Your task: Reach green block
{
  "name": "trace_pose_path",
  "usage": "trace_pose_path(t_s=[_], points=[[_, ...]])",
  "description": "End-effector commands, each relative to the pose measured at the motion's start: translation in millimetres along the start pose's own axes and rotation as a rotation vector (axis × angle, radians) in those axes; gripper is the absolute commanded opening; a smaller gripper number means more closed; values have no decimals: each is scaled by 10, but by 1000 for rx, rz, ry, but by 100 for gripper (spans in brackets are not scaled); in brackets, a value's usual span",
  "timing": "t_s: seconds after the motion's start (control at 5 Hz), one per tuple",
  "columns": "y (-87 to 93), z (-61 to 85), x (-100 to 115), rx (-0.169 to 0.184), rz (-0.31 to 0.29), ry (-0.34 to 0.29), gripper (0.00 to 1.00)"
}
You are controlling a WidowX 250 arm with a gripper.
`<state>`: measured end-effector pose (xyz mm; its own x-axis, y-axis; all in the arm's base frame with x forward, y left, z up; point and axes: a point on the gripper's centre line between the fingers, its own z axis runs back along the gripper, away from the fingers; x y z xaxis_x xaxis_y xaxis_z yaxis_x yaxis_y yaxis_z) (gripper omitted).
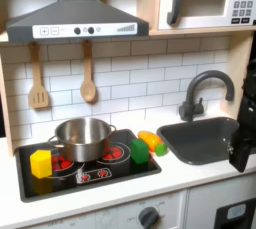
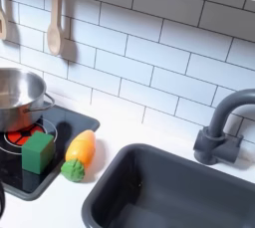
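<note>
Gripper (image 1: 242, 153) sits well apart from green block (image 1: 139, 151), toy carrot (image 1: 152, 141) between.

first exterior view: frontal, far, whole kitchen | second exterior view: close, angled down | shared: stove (image 1: 85, 163), sink (image 2: 169, 187)

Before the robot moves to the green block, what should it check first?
1. Green block found, on the stove's edge: ok.
2. Block standing upright: ok.
3. Space above block free: ok.
4. Side room: carrot toy lies close beside it, small gap: ok, but tight.
5. Pot apart from block: ok.
6. Jaws open: cannot tell; dark arm is blurred at the first exterior view's right edge.
</note>
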<state>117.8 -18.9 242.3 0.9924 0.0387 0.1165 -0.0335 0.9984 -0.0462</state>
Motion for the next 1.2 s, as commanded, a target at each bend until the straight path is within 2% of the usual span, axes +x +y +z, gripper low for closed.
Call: trace_pose_path(t_s=[0.0,0.2,1.0], points=[[17,-9,201,12,41,-36,100],[129,-15,364,38,46,-54,100],[421,-25,1063,80,130,-95,100]])
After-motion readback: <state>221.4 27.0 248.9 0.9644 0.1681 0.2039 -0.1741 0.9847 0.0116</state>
